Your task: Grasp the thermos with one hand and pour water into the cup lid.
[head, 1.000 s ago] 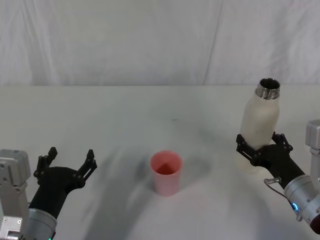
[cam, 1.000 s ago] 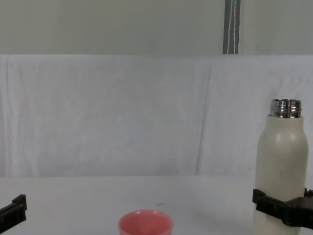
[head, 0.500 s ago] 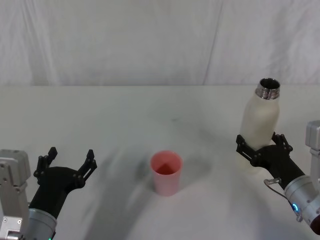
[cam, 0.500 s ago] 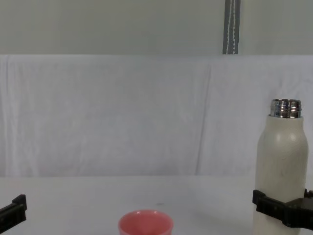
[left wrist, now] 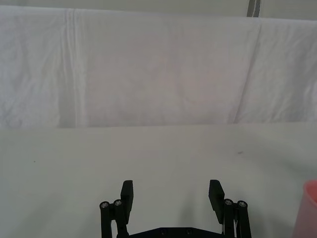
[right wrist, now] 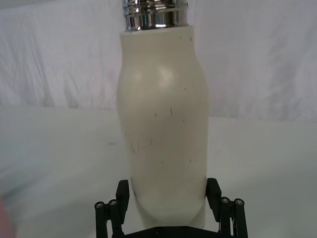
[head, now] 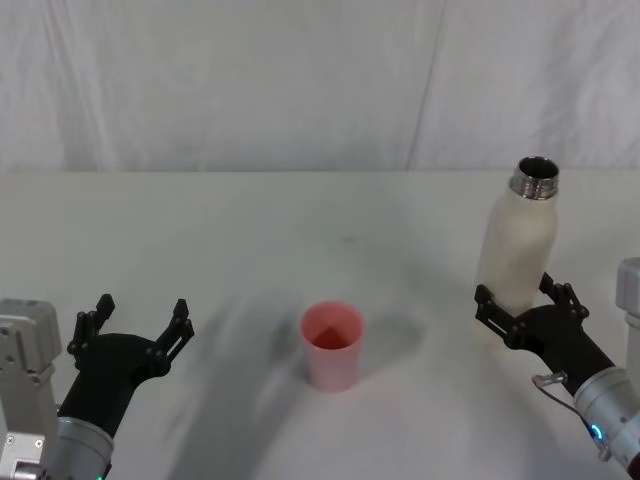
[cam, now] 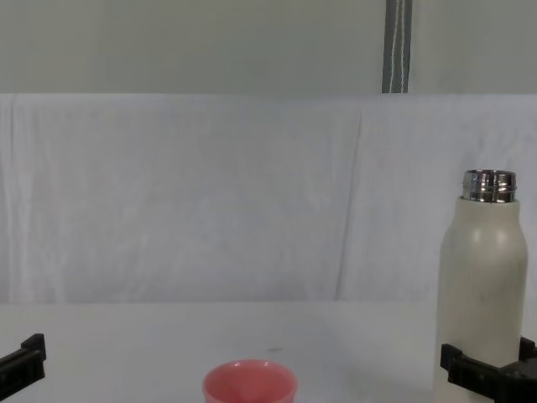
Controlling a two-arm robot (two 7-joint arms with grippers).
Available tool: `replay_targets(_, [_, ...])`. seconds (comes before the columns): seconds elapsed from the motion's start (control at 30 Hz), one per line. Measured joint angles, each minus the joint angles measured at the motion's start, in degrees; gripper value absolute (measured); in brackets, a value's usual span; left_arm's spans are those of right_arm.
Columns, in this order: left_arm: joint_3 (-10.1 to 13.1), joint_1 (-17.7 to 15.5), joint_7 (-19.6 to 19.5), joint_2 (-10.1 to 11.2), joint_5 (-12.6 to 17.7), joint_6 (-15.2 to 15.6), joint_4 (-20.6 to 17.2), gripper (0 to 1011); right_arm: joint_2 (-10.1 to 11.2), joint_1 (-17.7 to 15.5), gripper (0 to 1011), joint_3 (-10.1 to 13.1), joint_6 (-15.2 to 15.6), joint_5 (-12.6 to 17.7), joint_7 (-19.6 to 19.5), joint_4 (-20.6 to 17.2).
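Black grippers [head: 137,335] (silver wrists, teal lights)

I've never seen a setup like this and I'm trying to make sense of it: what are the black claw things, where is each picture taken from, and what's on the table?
This is a two-armed robot at a white table. Each black claw is a pincer at an arm's end. One picture looks down from the robot's head, one looks forward from its chest, and one comes from each wrist. The left pincer hangs open near the table's front, holding nothing. The right pincer has a finger on each side of the base of the thermos, a tall cream bottle with an uncapped steel neck, standing upright. I cannot tell whether it grips yet. The pink cup lid stands upright between the two arms.
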Motion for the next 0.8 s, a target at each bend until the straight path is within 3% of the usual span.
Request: replay_targets(0.8, [0.0, 0.0, 0.0, 0.0, 0.0, 0.0, 0.0, 1001, 1.8, -4.6, 1001, 0.9, -0.2, 1.0, 0.3, -4.4])
